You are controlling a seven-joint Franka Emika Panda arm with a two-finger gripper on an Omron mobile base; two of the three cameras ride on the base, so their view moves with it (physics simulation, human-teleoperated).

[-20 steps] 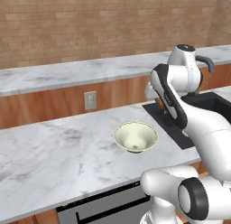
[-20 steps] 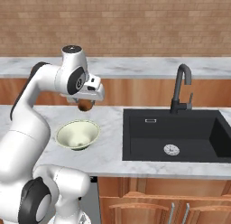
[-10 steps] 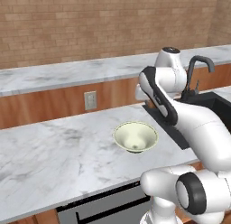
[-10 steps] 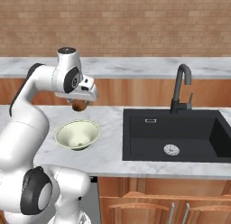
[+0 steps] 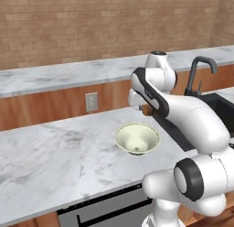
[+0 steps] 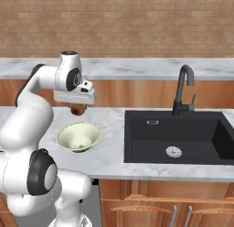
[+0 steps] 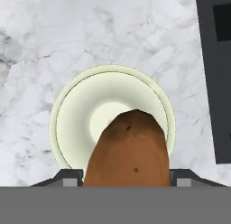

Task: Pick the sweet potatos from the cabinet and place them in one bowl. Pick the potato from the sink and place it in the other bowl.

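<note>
On the marble counter (image 6: 109, 153), left of the sink (image 6: 183, 137): pale cream-green bowl (image 6: 78, 136) sitting upright and bare inside, with the gripper (image 6: 77, 108) hovering well above its near half. Jaws partway open, clamped on the orange-brown potato (image 7: 128, 151) — fingertips (image 7: 67, 177) flanking it on both sides in the hand view, tuber hanging between camera and bowl. Potato therefore airborne, apart from the bowl, roughly over its near half rather than dead centre. Step in hand, by judgement: drop-off into this bowl. To do well: nudge until the potato sits over the bowl's pale middle, lower until close above the floor of the dish, then release; shallow dish plus rounded tuber likely means a bounce or roll-out if let go from height or near the rim. Straight lift afterwards to avoid clipping the rim. Arm pose: rising from the base, shoulder and elbow folded high, forearm reaching forward, hand pointing straight down at the counter. Further right, sink basin black with only the silver drain (image 6: 173, 151) inside, faucet (image 6: 183, 89) behind it.
</note>
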